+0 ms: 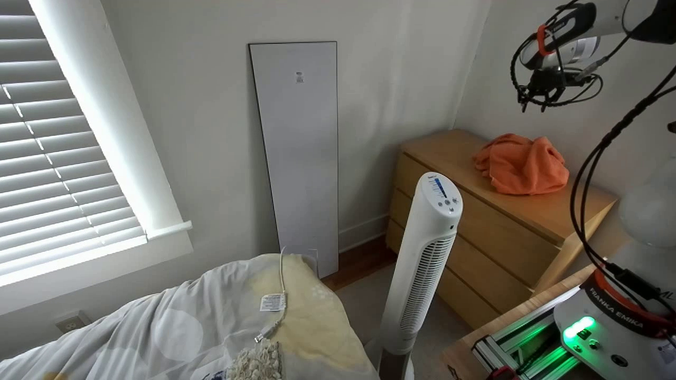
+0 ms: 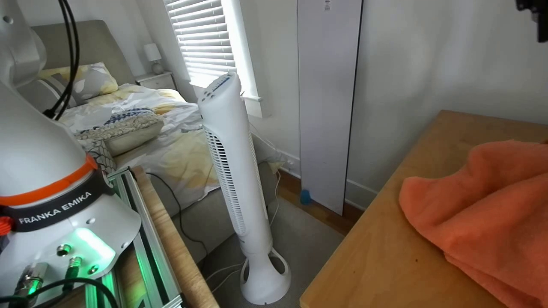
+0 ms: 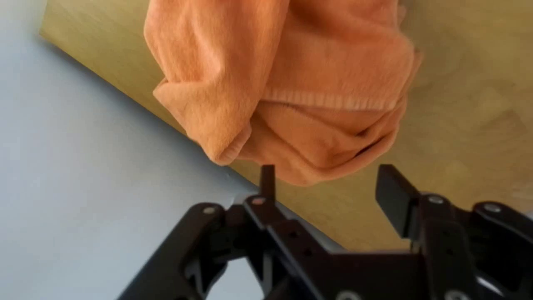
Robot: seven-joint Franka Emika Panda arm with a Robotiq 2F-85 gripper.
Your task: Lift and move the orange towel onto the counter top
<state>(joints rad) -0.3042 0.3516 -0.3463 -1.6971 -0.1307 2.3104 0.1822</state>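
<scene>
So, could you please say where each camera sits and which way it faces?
An exterior view: high up, facing the bedding and leaning panel; robot base and gripper show.
An exterior view: near the counter top, facing the tower fan and window; robot base and part of the gripper show.
Wrist view: above the orange towel, facing down at it; fingers show.
Both exterior views share the tower fan and orange towel.

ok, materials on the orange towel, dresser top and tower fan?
Orange towel: soft matte cloth; fuzzy nap, ribbed edge and limp folds suggest cotton terry, fiber not certain.
Dresser top: looks like smooth tan wood, low sheen; faint grain shows, solid or veneer unclear.
Tower fan: probably molded white plastic, satin; uniform smooth shell with slots.
</scene>
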